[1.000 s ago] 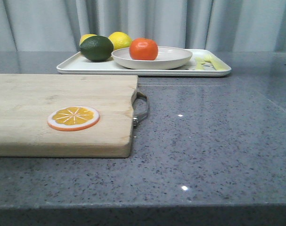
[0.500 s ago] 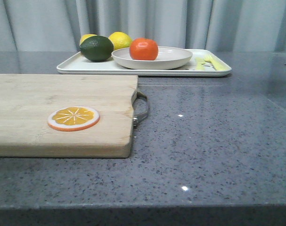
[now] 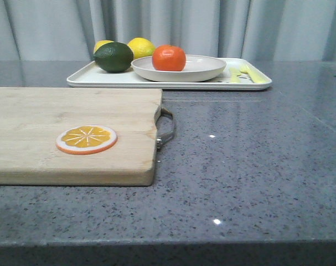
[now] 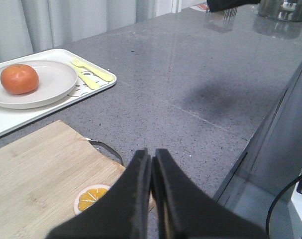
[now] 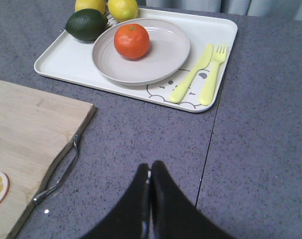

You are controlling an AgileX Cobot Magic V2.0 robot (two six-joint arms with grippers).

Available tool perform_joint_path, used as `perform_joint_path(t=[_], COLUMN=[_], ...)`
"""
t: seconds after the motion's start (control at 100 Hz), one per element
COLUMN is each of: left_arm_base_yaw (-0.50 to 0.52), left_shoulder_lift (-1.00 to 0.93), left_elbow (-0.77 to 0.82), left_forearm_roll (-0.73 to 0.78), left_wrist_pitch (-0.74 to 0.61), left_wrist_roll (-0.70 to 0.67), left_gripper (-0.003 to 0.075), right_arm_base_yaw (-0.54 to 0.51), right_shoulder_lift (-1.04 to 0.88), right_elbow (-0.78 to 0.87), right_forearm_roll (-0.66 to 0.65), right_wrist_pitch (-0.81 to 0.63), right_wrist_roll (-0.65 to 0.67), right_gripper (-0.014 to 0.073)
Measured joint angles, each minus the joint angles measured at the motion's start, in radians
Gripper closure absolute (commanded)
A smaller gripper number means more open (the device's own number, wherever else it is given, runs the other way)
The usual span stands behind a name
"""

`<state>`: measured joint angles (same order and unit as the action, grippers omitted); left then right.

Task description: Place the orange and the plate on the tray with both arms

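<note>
The orange (image 5: 132, 41) sits in the plate (image 5: 165, 59), and the plate rests on the white tray (image 5: 66, 62), which lies on the grey counter (image 3: 256, 166) ahead of both arms. The right gripper (image 5: 150, 181) hangs over bare counter with its fingers pressed together and nothing between them; the tray is well ahead of its tips, the wooden cutting board (image 5: 26, 129) off to its left. The left gripper (image 4: 151, 164) is likewise closed and empty, above the board's near corner, with the orange slice disc (image 4: 91, 197) well below its fingertips. On the tray, a dark green avocado (image 5: 86, 24) and two lemons (image 5: 123, 8) lie beyond the plate's left side, and a yellow knife and fork (image 5: 203, 72) lie to its right.
</note>
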<state>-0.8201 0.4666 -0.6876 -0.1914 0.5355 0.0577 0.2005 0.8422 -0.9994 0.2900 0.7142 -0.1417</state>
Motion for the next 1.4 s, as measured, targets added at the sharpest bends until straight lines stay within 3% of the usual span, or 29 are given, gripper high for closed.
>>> perform_joint_path(t=[0.27,0.58,1.4], left_arm_base_yaw=[0.0,0.0,0.0], left_shoulder_lift=[-0.079,-0.111,-0.112], left_elbow=[0.043,0.077,0.077], left_forearm_roll=[-0.007,-0.012,-0.014], left_wrist_pitch=[0.0,0.002,0.002], left_wrist_roll=[0.0,0.0,0.0], left_gripper=[0.074,0.074,0.074], right_arm_base_yaw=[0.0,0.0,0.0], right_shoulder_lift=[-0.23,-0.421,-0.434], right_elbow=[0.21,0.314,0.32], right_forearm_roll=[0.0,0.0,0.0], right_wrist_pitch=[-0.022,-0.067,-0.067], right_wrist_roll=[-0.038,-0.039,-0.039], right_gripper=[0.0659,0.0659,0.0659])
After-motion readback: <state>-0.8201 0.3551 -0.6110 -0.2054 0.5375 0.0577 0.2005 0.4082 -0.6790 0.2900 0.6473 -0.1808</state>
